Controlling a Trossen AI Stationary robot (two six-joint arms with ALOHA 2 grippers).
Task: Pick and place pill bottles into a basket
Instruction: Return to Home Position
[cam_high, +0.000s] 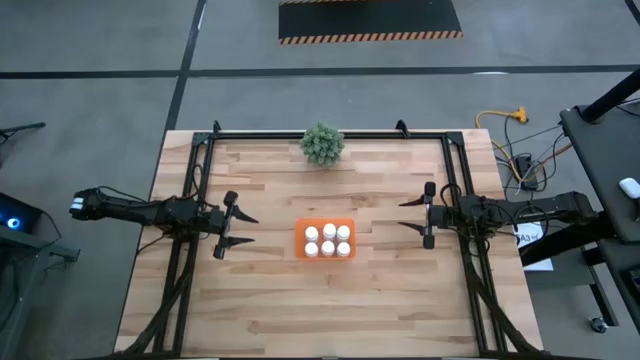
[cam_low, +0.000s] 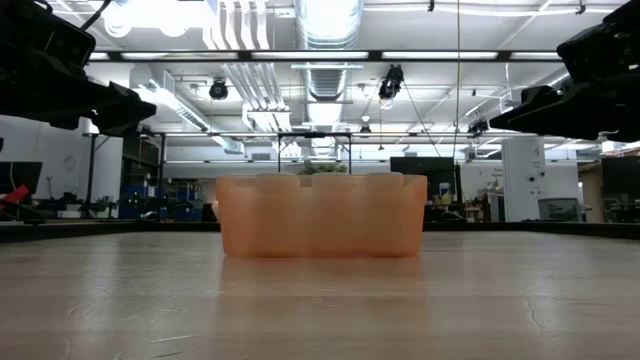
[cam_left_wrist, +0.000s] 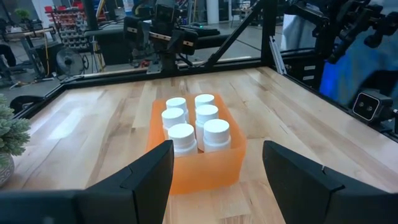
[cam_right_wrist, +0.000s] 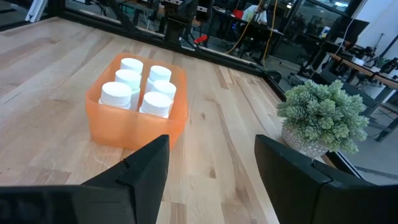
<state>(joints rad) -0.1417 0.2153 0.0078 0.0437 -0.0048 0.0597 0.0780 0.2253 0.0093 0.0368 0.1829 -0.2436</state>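
All 6 pill bottles (cam_high: 328, 240) stand in the basket (cam_high: 299, 240) at frame centre in the high view, so placing looks done. Left gripper (cam_high: 254, 229) hangs mid-left, spread wide, empty. Right gripper (cam_high: 400, 214) is mid-right, likewise spread & empty. Both are well apart from the basket. Step in hand, prob.: homing the arms. Next move needs no grasp, just a clean retract.

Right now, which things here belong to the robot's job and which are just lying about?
Job: six pill bottles, standing in the orange basket; left gripper and right gripper, open, empty, either side of it.
Lying about: small green plant at the far edge of the table.
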